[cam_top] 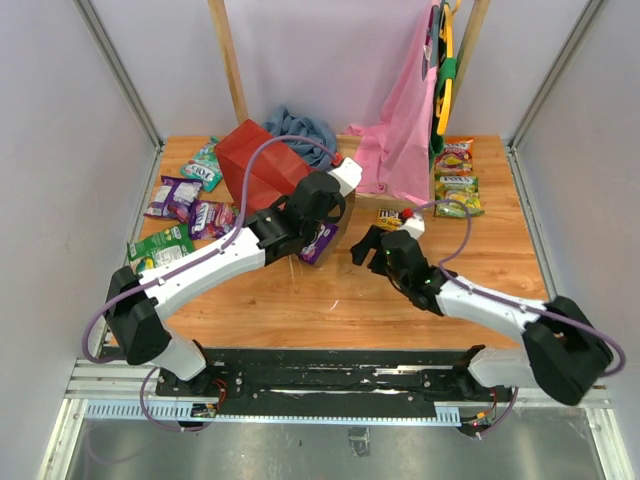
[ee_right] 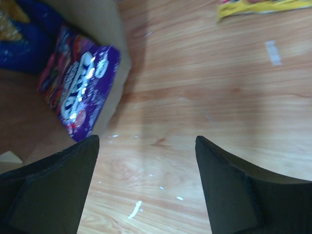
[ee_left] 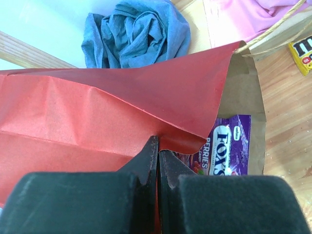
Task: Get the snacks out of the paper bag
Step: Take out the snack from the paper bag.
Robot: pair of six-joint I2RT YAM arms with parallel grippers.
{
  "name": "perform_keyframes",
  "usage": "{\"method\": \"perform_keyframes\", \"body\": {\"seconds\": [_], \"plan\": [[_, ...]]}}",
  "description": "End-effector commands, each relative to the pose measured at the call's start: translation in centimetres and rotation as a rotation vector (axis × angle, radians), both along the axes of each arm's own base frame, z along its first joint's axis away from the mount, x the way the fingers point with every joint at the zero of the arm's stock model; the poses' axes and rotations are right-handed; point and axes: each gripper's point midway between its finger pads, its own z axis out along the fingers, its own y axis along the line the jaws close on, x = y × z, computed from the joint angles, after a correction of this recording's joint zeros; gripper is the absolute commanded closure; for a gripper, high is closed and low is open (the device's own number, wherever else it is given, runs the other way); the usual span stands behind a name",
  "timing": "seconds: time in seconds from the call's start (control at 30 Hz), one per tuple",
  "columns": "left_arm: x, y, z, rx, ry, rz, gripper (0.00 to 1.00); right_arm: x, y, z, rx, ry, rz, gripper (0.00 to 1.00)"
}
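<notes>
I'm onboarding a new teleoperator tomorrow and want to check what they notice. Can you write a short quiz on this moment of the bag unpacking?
1. True or false: the left gripper is shut on the red edge of the paper bag.
2. Pick one. The right gripper is: A) shut on a packet; B) open and empty above the table; C) deep inside the bag.
3. What colour is the Fox's packet lying in the bag's mouth?
Key: 1 true; 2 B; 3 purple.
</notes>
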Motion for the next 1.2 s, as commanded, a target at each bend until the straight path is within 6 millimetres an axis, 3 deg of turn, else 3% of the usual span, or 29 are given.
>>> {"method": "perform_keyframes", "body": {"seconds": [0.0, 0.17, 0.37, 0.73, 1.0, 1.17], "plan": [[0.3, 1.0, 0.3, -0.026, -0.013, 0.035, 0.95, 0.6, 7.4, 1.9, 0.142, -0.069, 0.284, 0.23], [0.4, 0.7, -0.2, -0.029, -0.002, 0.031, 0.95, 1.9, 11.7, 0.8, 0.145, -0.041, 0.426, 0.37], [0.4, 0.6, -0.9, -0.025, 0.013, 0.029, 0.95, 2.8, 13.7, 0.0, 0.168, -0.029, 0.465, 0.45], [0.4, 0.3, -1.8, -0.019, 0.028, 0.022, 0.95, 3.4, 13.6, -5.2, 0.101, 0.108, 0.412, 0.42], [0.4, 0.2, -2.3, -0.022, 0.038, 0.025, 0.96, 4.0, 13.5, -7.2, 0.090, 0.141, 0.390, 0.43], [0.4, -0.1, -2.9, -0.026, 0.054, 0.016, 0.96, 4.6, 13.8, -8.6, 0.179, 0.166, 0.352, 0.45]]}}
